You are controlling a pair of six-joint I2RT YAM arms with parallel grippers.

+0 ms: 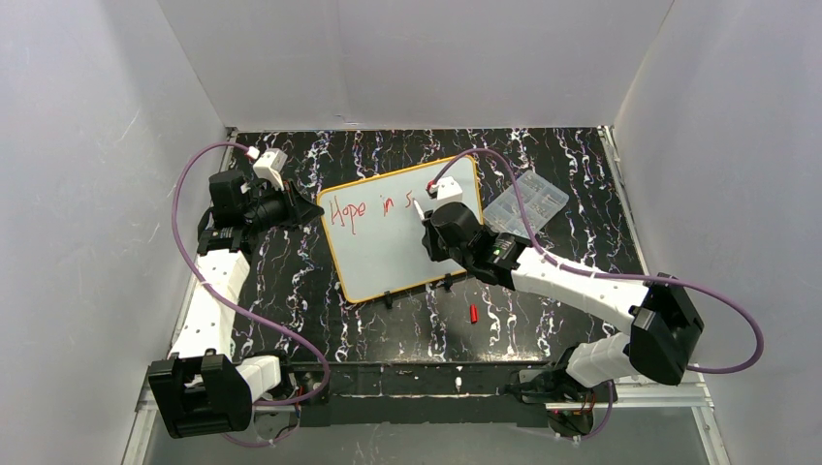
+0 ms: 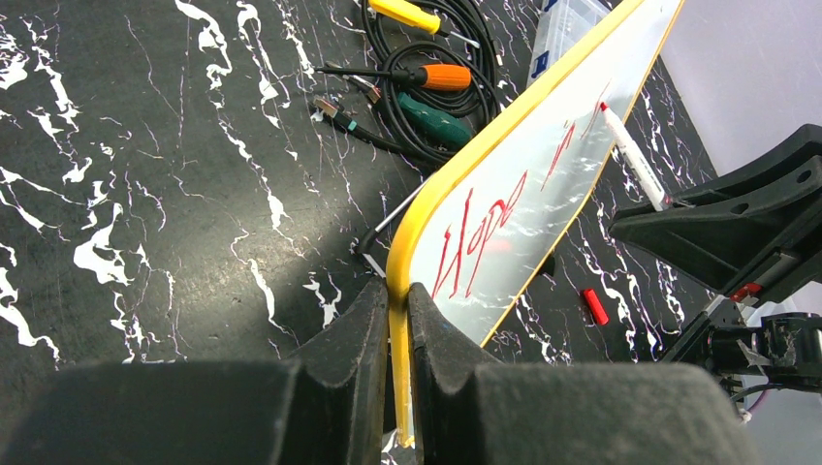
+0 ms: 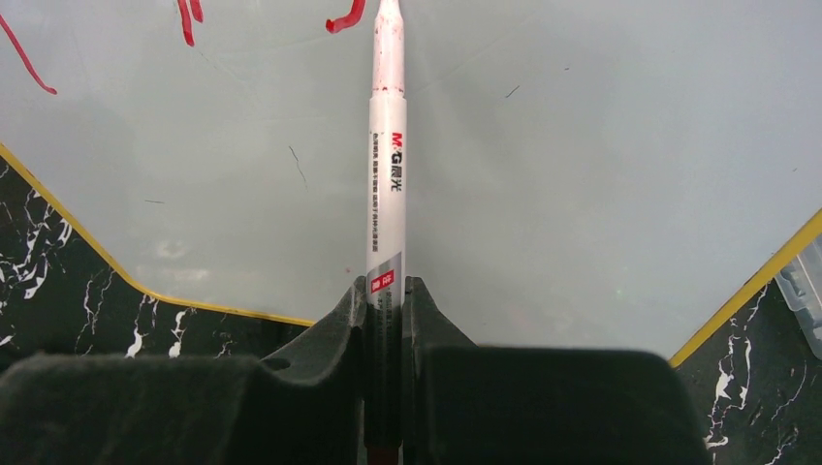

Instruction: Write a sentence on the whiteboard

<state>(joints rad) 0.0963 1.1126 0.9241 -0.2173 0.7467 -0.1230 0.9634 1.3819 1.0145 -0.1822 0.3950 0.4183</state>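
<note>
Left end effector [image 2: 397,295] clenched on whiteboard [image 2: 425,211] rim; right end effector [image 3: 387,291] clenched on marker [image 3: 388,145], tip at sentence [image 2: 480,237].

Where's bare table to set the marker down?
Table strip between board and near edge: bare but for the red cap. Far-left patch between board and back wall, short of the screwdrivers: bare. Crowded: screwdrivers and cables at the board's far edge by the box; left hand clamps the board, right hand holds the marker at it.
</note>
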